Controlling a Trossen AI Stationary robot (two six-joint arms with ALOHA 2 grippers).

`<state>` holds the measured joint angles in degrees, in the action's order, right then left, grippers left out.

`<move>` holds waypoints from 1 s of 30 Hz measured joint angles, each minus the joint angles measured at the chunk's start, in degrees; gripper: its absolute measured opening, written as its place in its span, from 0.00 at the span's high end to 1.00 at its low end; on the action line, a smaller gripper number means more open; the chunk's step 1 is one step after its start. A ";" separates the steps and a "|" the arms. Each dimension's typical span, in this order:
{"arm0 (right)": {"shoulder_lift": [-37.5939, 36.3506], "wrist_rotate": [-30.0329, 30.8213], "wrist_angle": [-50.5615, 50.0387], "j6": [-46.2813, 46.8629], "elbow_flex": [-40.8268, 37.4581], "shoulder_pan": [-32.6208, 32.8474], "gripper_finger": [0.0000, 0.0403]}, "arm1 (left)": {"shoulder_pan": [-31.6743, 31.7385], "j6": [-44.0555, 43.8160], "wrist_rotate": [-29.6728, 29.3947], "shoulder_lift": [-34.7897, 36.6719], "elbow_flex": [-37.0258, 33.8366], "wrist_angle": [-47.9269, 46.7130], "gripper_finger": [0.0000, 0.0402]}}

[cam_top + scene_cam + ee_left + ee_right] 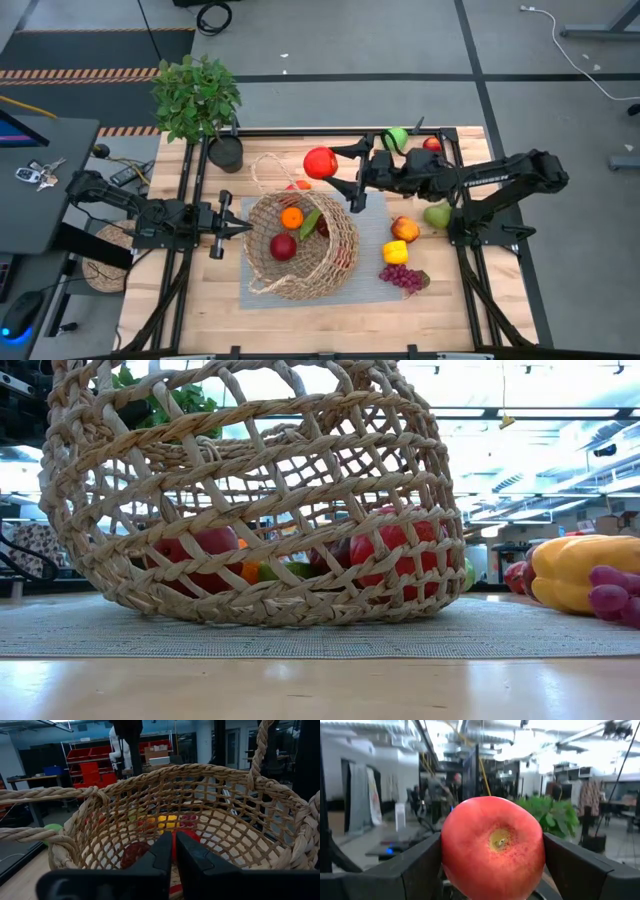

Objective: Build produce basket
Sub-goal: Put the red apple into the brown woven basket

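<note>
— Wicker hid most of it. From table height the basket [255,500] filled the view, and the produce inside showed only in patches through the weave: red, a bit of orange, a bit of green. I could not count them from there.

— And from above?

— Easier. The basket lay tipped on the grey mat [372,225] in the middle of the table, and I made out three or four pieces in it: an orange [291,217], a dark red apple [283,246], a green piece [310,224] and something red half covered beside that.

— Outside it?

— Six on the table by the right arm: a green apple [397,137], a small red one [432,144] partly behind the arm, a reddish-yellow fruit [404,229], a pear [437,215], a yellow piece [396,252] and one bunch of grapes [402,277]. One more, a red apple [320,162], was pinched between the fingers of the right gripper [338,167], up beyond the basket's rim.

— The left one?

— The left gripper [246,227] sat at the basket's rim, fingers pressed together, the tips in front of the weave. One potted plant [197,95] stood at the far corner.
</note>
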<state>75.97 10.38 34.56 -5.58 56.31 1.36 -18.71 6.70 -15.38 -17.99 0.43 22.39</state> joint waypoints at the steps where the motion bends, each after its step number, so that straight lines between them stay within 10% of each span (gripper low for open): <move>1: 0.06 0.85 -3.02 0.00 1.23 0.38 0.18 | 0.01 0.00 0.00 -0.01 -0.02 0.00 0.92; 8: 0.91 8.48 -21.75 0.25 7.80 1.88 0.18 | 0.00 0.01 0.00 0.01 -0.01 0.00 0.92; 30: -0.16 5.87 -30.02 8.78 8.36 5.73 0.18 | 0.00 0.00 0.00 0.00 0.00 0.00 0.93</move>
<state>75.81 16.26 4.54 3.20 64.66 7.09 -18.71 6.70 -15.38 -17.99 0.43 22.39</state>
